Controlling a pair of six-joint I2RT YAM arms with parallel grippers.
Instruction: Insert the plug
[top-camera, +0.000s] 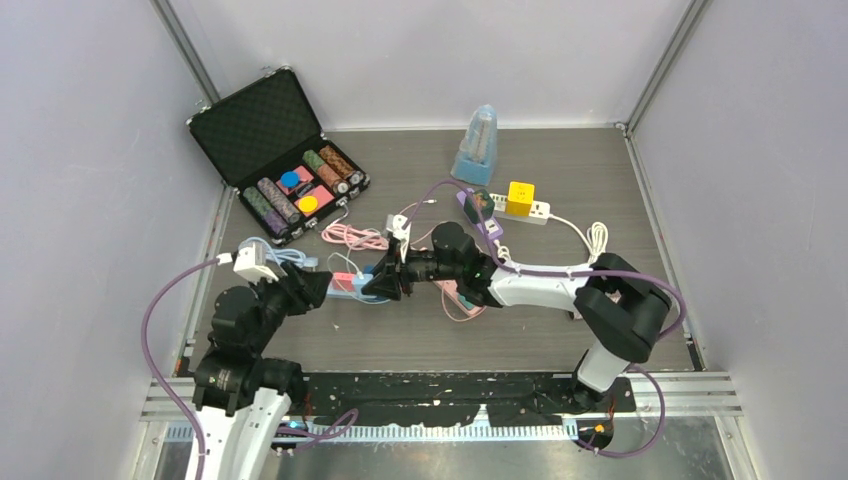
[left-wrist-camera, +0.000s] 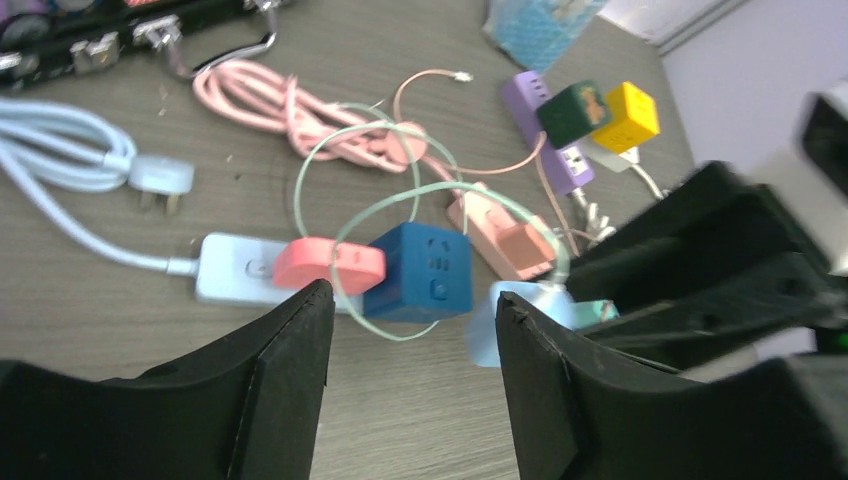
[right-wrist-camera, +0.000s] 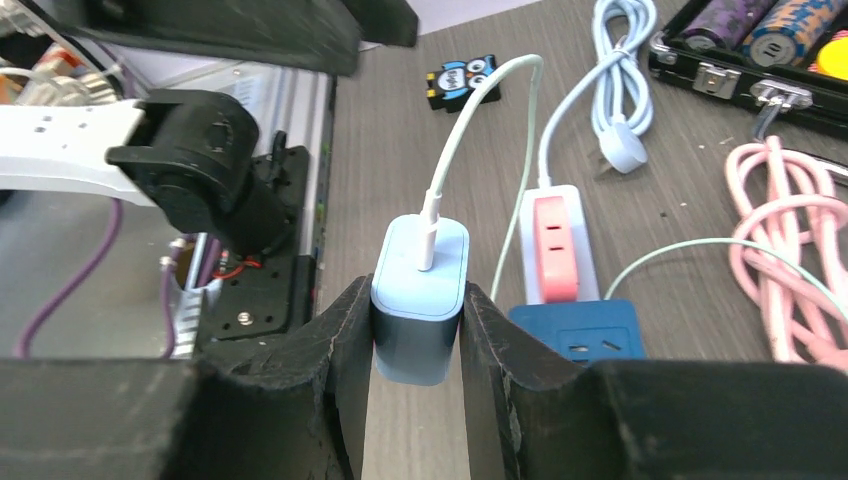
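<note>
Grey wood table (right-wrist-camera: 400, 150); pale-blue rounded plug (right-wrist-camera: 420, 325)

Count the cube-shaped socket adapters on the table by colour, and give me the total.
Blue cube adapter: 1
Yellow cube adapter: 1
Dark green cube adapter: 1
Total: 3

My left arm (top-camera: 240, 430) and right arm (top-camera: 535, 287) wear white shells over chunky black joints, with a purple cable (top-camera: 147, 325) looping along each. My fingers (right-wrist-camera: 335, 380) are thick, matte-black wedges with scuffed edges.
</note>
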